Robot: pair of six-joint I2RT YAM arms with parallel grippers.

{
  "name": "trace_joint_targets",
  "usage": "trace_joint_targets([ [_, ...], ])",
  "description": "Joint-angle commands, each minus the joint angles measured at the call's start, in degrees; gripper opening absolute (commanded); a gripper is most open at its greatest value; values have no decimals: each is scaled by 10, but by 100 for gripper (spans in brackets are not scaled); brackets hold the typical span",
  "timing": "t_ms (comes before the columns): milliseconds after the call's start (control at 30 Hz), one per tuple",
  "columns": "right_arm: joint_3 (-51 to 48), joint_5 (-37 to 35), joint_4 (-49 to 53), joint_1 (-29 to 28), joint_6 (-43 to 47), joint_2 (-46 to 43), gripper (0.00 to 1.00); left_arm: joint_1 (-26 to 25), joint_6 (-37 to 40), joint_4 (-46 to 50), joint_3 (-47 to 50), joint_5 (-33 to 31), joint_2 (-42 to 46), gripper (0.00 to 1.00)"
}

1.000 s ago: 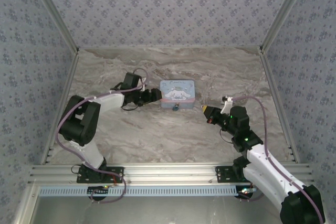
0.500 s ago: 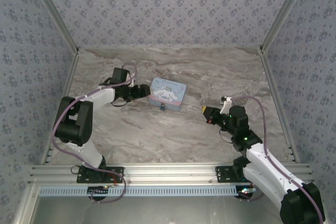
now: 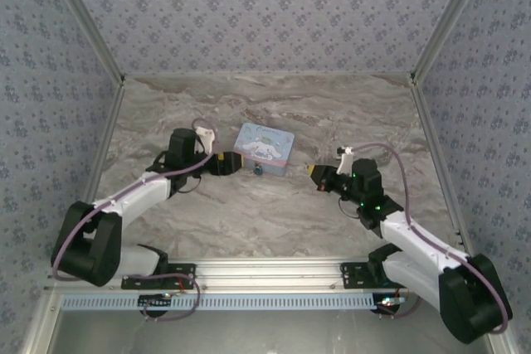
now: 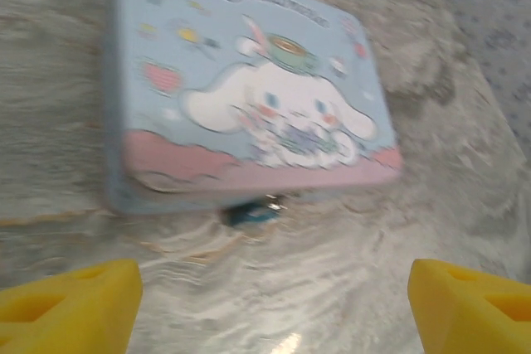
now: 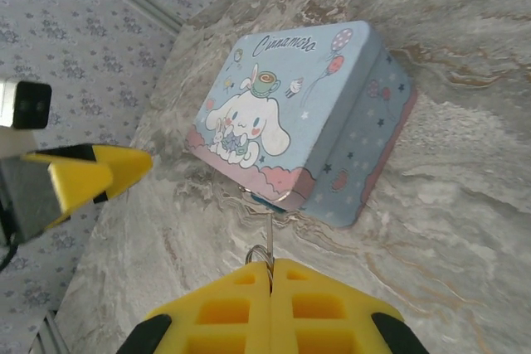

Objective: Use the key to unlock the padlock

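The padlock (image 5: 267, 202) is a tiny dark lock with a bluish body, hanging at the front edge of the light-blue cartoon tin (image 5: 290, 113). In the top view the padlock (image 3: 258, 170) lies just in front of the tin (image 3: 263, 147). My right gripper (image 5: 270, 267) is shut on the key (image 5: 271, 238). The key's thin shaft points up at the padlock, but its tip is still short of it. My left gripper (image 4: 274, 321) is open, its yellow fingertips (image 4: 75, 312) wide apart, a short way back from the blurred padlock (image 4: 253, 215).
The tin (image 4: 249, 97) rests on the marble table (image 3: 249, 213) near its middle. The left gripper (image 3: 222, 163) sits just left of the tin and the right gripper (image 3: 318, 176) just to its right. Patterned walls close in the back and both sides.
The tin slid left and turned a little. My left gripper drew back from the tin's left side and swung nearer. My right gripper moved slightly left toward the padlock.
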State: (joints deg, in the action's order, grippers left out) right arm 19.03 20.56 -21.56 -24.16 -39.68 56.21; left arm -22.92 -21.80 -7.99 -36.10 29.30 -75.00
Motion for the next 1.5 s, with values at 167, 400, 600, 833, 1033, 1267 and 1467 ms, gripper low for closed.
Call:
trace_joint_targets([
  [167, 97, 45, -135, -14, -34, 173, 0, -62, -17, -153, 40, 38, -37, 82],
  [400, 179, 76, -172, -17, -56, 315, 0, -78, -37, -218, 26, 47, -123, 81],
  [600, 232, 77, -159, -22, -52, 390, 0, -78, -42, -247, 25, 41, -172, 81],
  [833, 248, 58, -107, -23, -33, 422, 0, -78, -33, -254, 25, 36, -196, 80],
  [1033, 248, 43, -54, -28, -9, 424, 0, -78, -23, -254, 21, 37, -208, 78],
  [1267, 244, 40, -45, -38, -4, 432, 0, -81, -6, -258, 17, 34, -220, 74],
  [1467, 246, 36, -47, -46, -1, 431, 0, -90, 24, -255, 13, -7, -227, 73],
])
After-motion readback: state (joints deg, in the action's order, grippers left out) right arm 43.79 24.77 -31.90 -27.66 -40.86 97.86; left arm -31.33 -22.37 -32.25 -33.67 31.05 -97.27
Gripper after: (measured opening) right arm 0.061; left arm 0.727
